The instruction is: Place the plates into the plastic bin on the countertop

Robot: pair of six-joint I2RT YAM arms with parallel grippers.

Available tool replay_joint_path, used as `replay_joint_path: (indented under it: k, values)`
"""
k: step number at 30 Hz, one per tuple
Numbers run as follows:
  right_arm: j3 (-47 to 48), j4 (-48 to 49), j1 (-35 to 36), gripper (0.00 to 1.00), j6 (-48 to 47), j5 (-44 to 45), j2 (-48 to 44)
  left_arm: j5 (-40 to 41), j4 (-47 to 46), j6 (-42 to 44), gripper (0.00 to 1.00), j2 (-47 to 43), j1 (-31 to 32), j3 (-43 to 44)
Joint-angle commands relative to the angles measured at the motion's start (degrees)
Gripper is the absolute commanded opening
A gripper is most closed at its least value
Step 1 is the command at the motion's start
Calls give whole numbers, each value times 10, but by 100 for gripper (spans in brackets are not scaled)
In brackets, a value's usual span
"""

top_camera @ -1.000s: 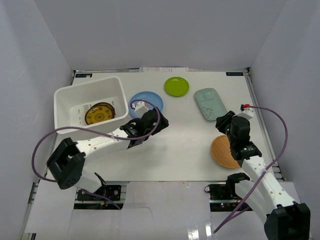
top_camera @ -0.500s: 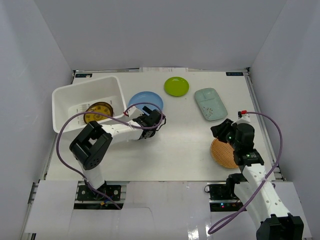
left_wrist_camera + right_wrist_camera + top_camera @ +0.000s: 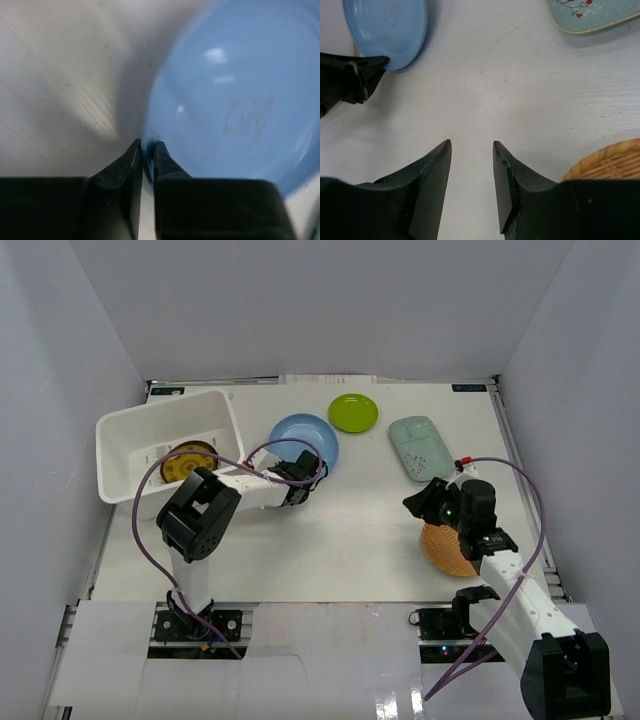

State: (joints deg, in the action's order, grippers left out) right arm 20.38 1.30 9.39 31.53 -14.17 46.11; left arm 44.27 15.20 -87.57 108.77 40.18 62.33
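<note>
No legible text; faint stamp (image 3: 247, 116) on blue plate (image 3: 210, 150) unreadable.

We look down from above and behind on the whole countertop (image 3: 360, 530). Our left wrist view hugs the blue plate (image 3: 230, 100); the right wrist view shares it from farther off.

From the left wrist camera, the round blue plate (image 3: 230, 100) looks fuzzy, and the edge cuts off its right side. From above, the right arm (image 3: 495, 550) covers part of the tan woven plate (image 3: 438, 545). The right wrist camera shows only the bottom of the pale mint oblong plate (image 3: 590, 15).
</note>
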Motion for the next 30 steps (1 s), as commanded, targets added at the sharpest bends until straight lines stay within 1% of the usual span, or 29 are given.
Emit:
replay_joint_path:
  k: [1,3,5,8,9,10,11,12,13,14,15,16,17,19,21,22,23,25,26,27,28,29,30]
  values:
    - [48,60,30,46,5,4,33,-34,14,21,13,14,4,9]
    - [78,60,55,47,-1,21,65,-38,14,34,0,7,10,3]
    - [97,62,70,48,-5,27,90,-36,14,43,0,-10,14,-2]
    - [131,60,71,48,-15,34,104,-26,11,70,0,-44,17,-12]
    - [141,57,71,48,-25,44,105,-22,6,78,0,-80,19,-15]
    - [160,58,70,48,-31,47,107,-16,-3,106,0,-101,20,-22]
    - [171,56,70,48,-38,50,113,-10,-35,126,0,-125,23,-26]
    - [183,53,70,48,-49,55,118,-10,-61,153,0,-177,24,-32]
    - [208,51,70,48,-55,54,126,-14,-87,181,0,-204,24,-41]
    - [221,43,69,48,-59,54,150,-17,-132,232,0,-231,25,-43]
    - [235,36,69,48,-63,61,163,-18,-147,261,0,-258,25,-43]
    - [248,33,68,48,-67,68,178,-14,-166,287,0,-308,25,-41]
    - [271,30,68,48,-67,76,207,-9,-171,326,0,-332,24,-34]
    - [294,27,68,48,-58,97,242,-1,-172,369,0,-397,14,-29]
    - [317,41,68,49,-36,120,283,0,-129,407,0,-435,-20,-16]
    - [319,57,69,50,-3,124,295,-1,-117,422,0,-451,-34,-14]
    - [321,71,69,51,15,128,317,7,-86,434,0,-480,-70,-14]
    - [337,99,74,52,48,137,344,-2,-44,442,0,-503,-116,-19]
    - [343,108,77,54,76,141,370,-13,-15,444,0,-520,-168,-22]
    - [359,116,83,56,86,176,383,-31,-6,447,0,-526,-196,-35]
    - [371,116,94,57,94,188,398,-44,3,446,0,-530,-222,-42]
    - [383,114,100,58,101,204,427,-63,16,443,0,-530,-285,-48]
    - [404,114,107,60,115,233,441,-117,23,437,0,-527,-321,-56]
